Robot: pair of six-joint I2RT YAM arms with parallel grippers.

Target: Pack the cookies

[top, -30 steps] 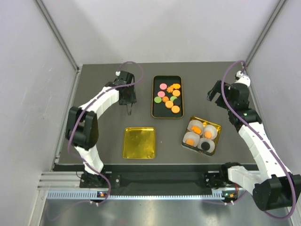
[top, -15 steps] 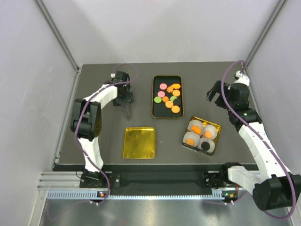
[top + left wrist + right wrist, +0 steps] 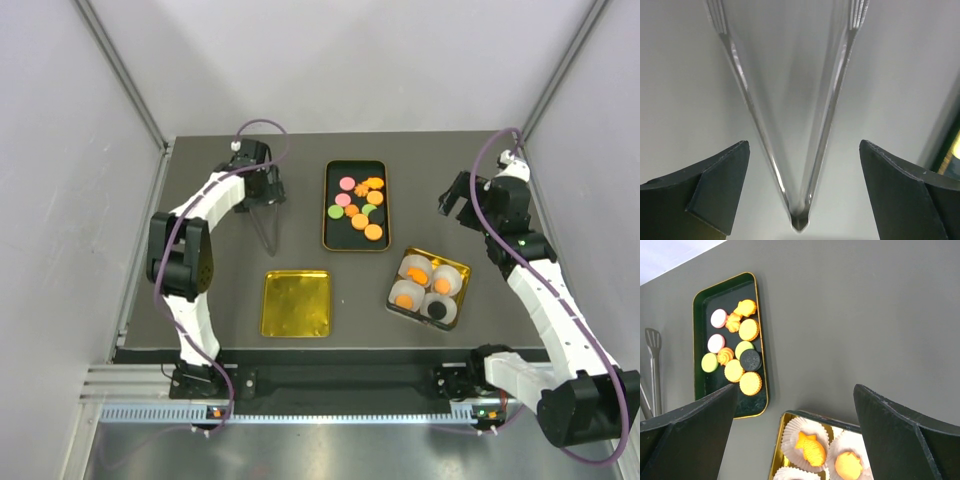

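Several cookies (image 3: 357,205) in orange, pink, green and black lie in a black gold-rimmed tray (image 3: 328,205); they also show in the right wrist view (image 3: 737,352). A gold box (image 3: 461,271) holds white paper cups with orange cookies (image 3: 416,272) and a black one (image 3: 436,311). Metal tongs (image 3: 269,236) lie on the table left of the tray. My left gripper (image 3: 266,200) is open above their arms; in the left wrist view the tongs (image 3: 799,220) lie between its spread fingers (image 3: 802,187), apart from both. My right gripper (image 3: 450,203) is open and empty, above the table (image 3: 797,432).
A gold lid (image 3: 296,303) lies at the front middle. The right wrist view shows the tongs (image 3: 652,357) left of the tray (image 3: 762,385) and the box (image 3: 777,450) below. Grey walls close in both sides and the back.
My left gripper has drawn back toward the far side, and the tongs now lie flat on the table in front of it. The right arm has not moved.
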